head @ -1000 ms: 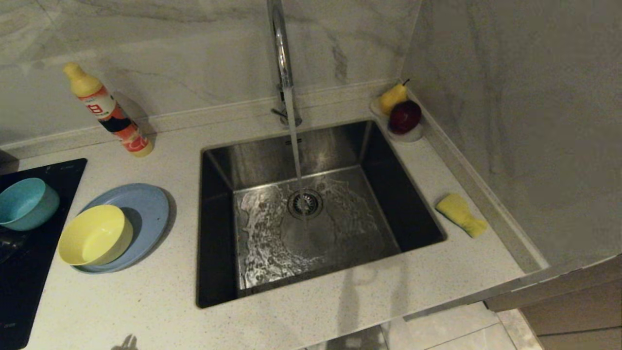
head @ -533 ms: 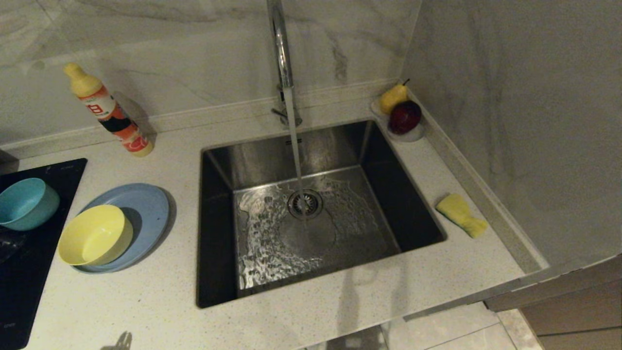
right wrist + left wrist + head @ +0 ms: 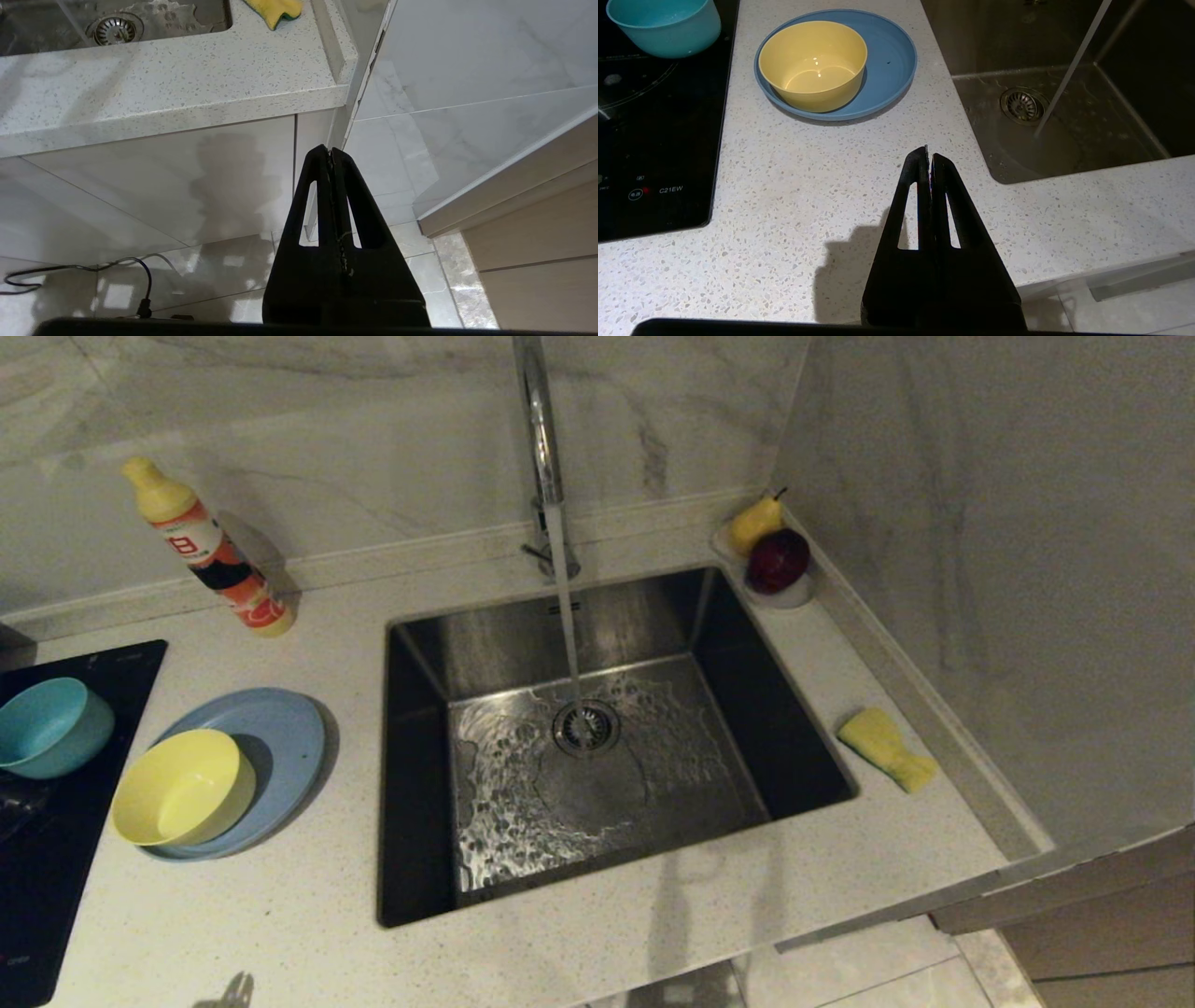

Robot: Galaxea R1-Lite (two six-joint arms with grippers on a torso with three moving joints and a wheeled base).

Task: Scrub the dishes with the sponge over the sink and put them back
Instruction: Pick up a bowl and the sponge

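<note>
Left gripper (image 3: 929, 156) pinched together, empty, above the counter (image 3: 579, 952) near the yellow bowl (image 3: 813, 65) sitting on the blue plate (image 3: 887, 60), teal bowl (image 3: 663, 23) on the hob (image 3: 654, 140), right gripper (image 3: 329, 156) likewise together off the counter's edge, sponge (image 3: 885, 748) right of the running sink (image 3: 597, 747).

The black cooktop (image 3: 658, 140) carries the white marking "C21EW" near its front edge, next to a small round power symbol with a red dot. The orange bottle (image 3: 210, 549) by the wall has a label with print, but the characters are too small to make out. Nothing else shows readable lettering.
</note>
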